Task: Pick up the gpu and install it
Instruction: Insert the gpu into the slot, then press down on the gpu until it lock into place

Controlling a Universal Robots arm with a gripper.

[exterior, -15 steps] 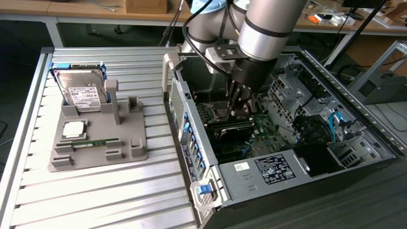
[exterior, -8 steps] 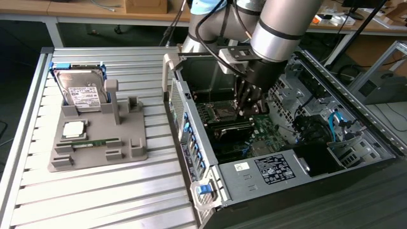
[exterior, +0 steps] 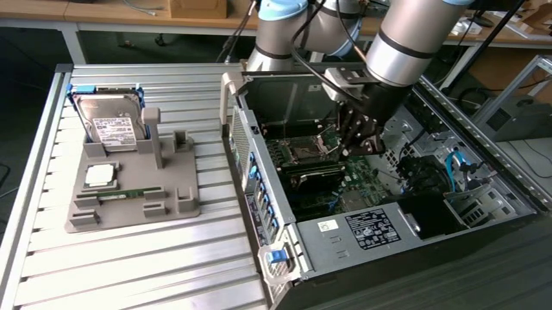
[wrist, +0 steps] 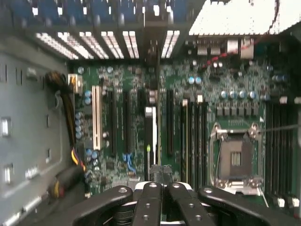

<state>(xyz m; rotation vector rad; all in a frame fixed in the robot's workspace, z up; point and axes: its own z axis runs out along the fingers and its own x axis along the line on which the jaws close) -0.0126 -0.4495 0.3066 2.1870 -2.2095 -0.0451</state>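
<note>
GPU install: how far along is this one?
Pickup looks done: the claw is shut on nothing, and the gpu stands apart from it, inside the open computer case, at the motherboard slots. Left: seating it. Whether it has entered a slot yet cannot be told.

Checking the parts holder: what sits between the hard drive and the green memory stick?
In the exterior view, a square silver chip lies on the grey holder between the hard drive and the memory stick.
</note>
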